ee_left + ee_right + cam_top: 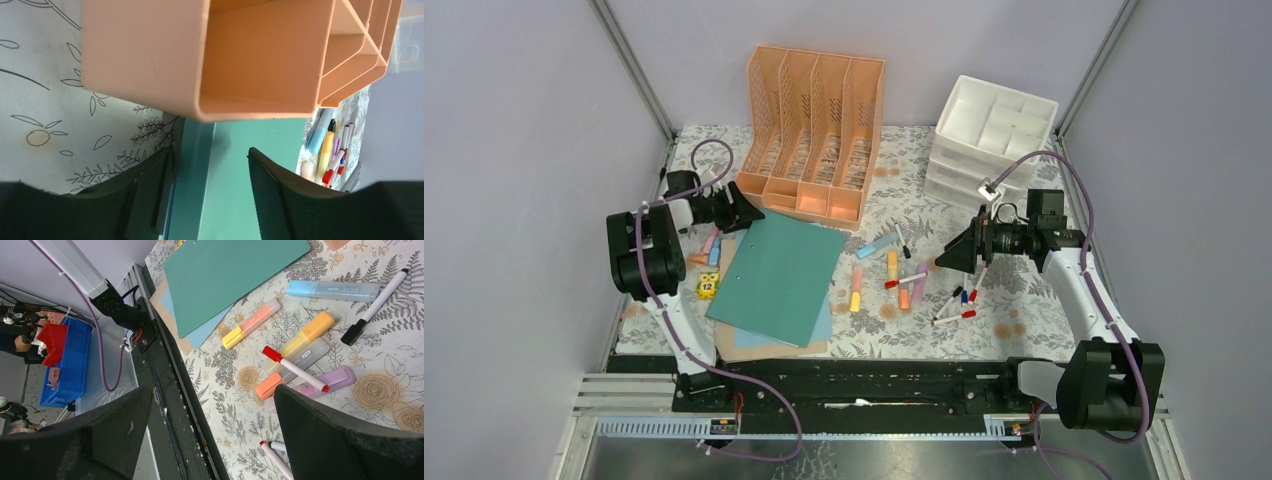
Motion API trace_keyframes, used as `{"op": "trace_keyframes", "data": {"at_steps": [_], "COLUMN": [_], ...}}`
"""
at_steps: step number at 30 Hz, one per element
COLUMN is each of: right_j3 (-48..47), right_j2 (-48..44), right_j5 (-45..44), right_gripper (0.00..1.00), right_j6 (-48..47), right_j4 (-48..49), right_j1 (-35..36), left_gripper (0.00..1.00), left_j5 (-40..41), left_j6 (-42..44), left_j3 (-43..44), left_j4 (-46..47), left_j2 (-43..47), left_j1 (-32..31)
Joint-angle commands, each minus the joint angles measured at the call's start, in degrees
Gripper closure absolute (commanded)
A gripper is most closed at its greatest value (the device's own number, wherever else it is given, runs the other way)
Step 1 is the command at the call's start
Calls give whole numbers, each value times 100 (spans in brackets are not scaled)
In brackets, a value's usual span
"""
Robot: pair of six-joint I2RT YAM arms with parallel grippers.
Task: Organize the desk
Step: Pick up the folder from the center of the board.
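The left jaws are part open above the edge of one green folder (779, 275) on the flowery worktop (904, 335) in the middle. One peach rack (814, 130), far, has four slots. One white drawer box (994, 135) stands far right. The right jaws are spread above pens (891, 265).

The desk (894, 335) is covered in matt printed cloth that lies smooth. The rack (814, 130), upper middle of the top view, is smooth peach plastic with a soft sheen. The drawer unit (994, 125), upper right, is white plastic with a satin finish. The folder (779, 275), centre left, looks like matt green card. The sheet (769, 348) under its lower edge looks like plain brown cardboard. The highlighters (332, 290) are plastic, frosted and half-clear. The left gripper's (210, 150) pads (272, 200) are dull black with a fine grain. Along the bottom edge, the tray (874, 455) is brushed, reflective metal.
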State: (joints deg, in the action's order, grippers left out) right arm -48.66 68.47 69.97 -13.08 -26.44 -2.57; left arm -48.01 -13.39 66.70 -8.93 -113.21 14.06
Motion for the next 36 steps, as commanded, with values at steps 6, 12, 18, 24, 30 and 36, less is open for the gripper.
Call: {"op": "trace_keyframes", "data": {"at_steps": [6, 12, 18, 24, 30, 36], "right_j3": [-170, -163, -154, -143, -118, -144], "right_j2": [-88, -96, -123, -159, -168, -84], "right_j5": [122, 122, 97, 217, 289, 467], "right_gripper": [1, 2, 1, 2, 1, 2], "right_j6": [-45, -45, -45, -80, -102, -122], "right_j4": [16, 16, 16, 13, 9, 23], "right_j1": [28, 28, 28, 28, 28, 49], "left_gripper": [38, 51, 77, 91, 100, 100], "left_j5": [-64, 117, 358, 332, 239, 186], "left_j6": [251, 286, 287, 248, 394, 323], "left_j3": [152, 88, 98, -122, -669, -1507], "left_j4": [125, 168, 253, 671, 756, 1373], "left_j2": [-190, -189, 188, 976, 1634, 2581], "left_j1": [-180, -256, -246, -211, -211, -211]}}
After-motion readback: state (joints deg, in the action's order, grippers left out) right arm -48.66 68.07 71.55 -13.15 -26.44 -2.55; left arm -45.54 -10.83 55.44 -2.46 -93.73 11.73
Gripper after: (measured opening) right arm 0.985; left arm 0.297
